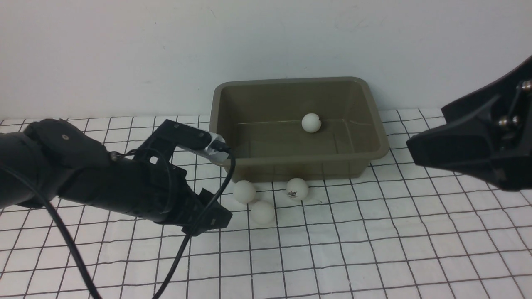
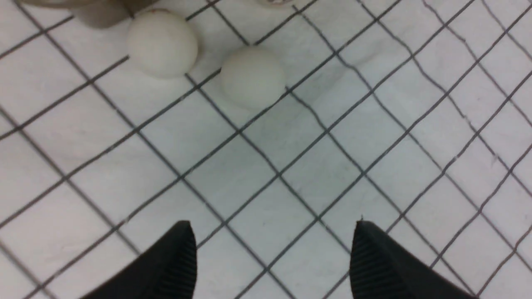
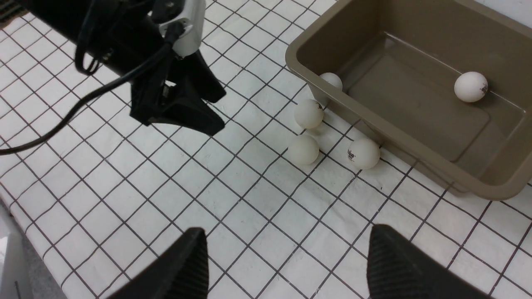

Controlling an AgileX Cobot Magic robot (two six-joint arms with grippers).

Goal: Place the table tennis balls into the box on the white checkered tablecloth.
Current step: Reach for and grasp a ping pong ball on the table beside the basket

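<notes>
One ball [image 3: 331, 80] sits half hidden behind the box [image 3: 415, 112] wall.

Front camera looks forward over the tablecloth [image 1: 374, 249] to the box [image 1: 299, 168]. Left wrist camera hangs close above two balls [image 2: 162, 43]; the right wrist camera, higher, shares them.

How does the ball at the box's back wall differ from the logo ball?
The back-wall ball lies inside the box; the logo ball sits on the cloth before it. The logo ball's print faces the front camera; the back-wall ball's sits at its edge. Both are white.
</notes>
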